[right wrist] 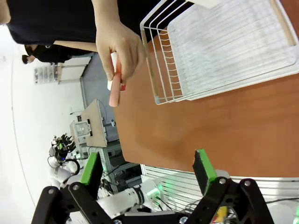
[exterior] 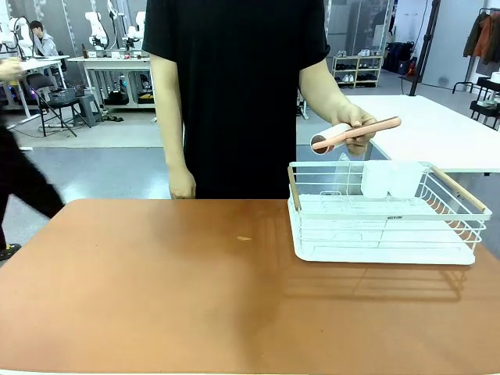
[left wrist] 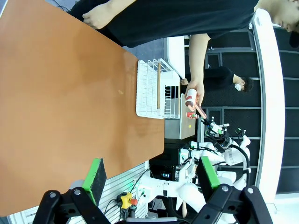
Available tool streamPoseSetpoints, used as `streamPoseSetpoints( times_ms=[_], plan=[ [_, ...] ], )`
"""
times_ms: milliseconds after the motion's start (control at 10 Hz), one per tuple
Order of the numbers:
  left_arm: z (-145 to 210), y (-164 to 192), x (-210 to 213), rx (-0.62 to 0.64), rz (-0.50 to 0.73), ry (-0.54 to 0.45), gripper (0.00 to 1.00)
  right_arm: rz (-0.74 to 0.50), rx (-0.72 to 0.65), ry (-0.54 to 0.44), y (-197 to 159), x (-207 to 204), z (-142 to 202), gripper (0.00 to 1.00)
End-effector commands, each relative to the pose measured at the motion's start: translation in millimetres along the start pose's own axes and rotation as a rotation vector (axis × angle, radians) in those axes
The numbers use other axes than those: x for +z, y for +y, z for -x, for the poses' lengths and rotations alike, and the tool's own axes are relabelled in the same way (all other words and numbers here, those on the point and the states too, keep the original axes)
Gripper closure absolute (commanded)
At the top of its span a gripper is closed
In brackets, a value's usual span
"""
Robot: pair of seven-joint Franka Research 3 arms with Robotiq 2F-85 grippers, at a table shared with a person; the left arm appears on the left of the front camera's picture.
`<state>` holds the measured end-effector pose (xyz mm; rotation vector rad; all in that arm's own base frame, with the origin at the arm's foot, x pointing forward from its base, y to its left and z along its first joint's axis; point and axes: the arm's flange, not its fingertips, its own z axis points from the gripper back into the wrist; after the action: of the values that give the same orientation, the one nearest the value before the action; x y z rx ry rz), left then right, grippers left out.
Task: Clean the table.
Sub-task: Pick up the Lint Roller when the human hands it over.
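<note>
The terracotta table (exterior: 156, 305) stretches across the front view, with a small crumb-like speck (exterior: 244, 238) near its middle. A person in a black shirt stands at the far side and holds a pink-handled lint roller (exterior: 355, 133) in one hand above the white wire rack (exterior: 383, 212). The roller (right wrist: 115, 79) and the rack (right wrist: 224, 51) appear again from the right wrist, and the roller (left wrist: 193, 103) from the left wrist. My left gripper (left wrist: 152, 176) is open with nothing between its green pads, over the table's near edge. My right gripper (right wrist: 147, 170) is open too, short of the rack.
The wire rack (left wrist: 156, 88) stands on the table's right side with a white cup holder (exterior: 391, 178) at its back. A white-topped table (exterior: 437, 125) stands behind it. The person's other hand (exterior: 181, 184) hangs at the table's far edge. Another person's dark trouser leg shows at far left.
</note>
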<state>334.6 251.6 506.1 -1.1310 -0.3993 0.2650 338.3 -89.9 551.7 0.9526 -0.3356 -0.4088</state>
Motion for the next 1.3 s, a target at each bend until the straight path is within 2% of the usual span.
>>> streamPoseSetpoints(
  times_ms=[0, 300, 700, 1100, 1200],
  plan=[
    [3, -2, 3, -0.008, 0.019, 0.000, 0.00, 0.010, -0.126, -0.060, 29, -46, 8, 0.00],
    [3, -2, 3, -0.008, 0.019, 0.000, 0.00, 0.034, -0.140, -0.142, 62, -108, 14, 0.00],
    [3, -2, 3, -0.008, 0.019, 0.000, 0.00, 0.016, -0.176, -0.155, 70, -163, 19, 0.00],
    [3, -2, 3, -0.008, 0.019, 0.000, 0.00, -0.003, -0.185, -0.158, 63, -180, 12, 0.00],
    [3, -2, 3, -0.008, 0.019, 0.000, 0.00, -0.013, -0.174, -0.166, 62, -180, 9, 0.04]
  ],
)
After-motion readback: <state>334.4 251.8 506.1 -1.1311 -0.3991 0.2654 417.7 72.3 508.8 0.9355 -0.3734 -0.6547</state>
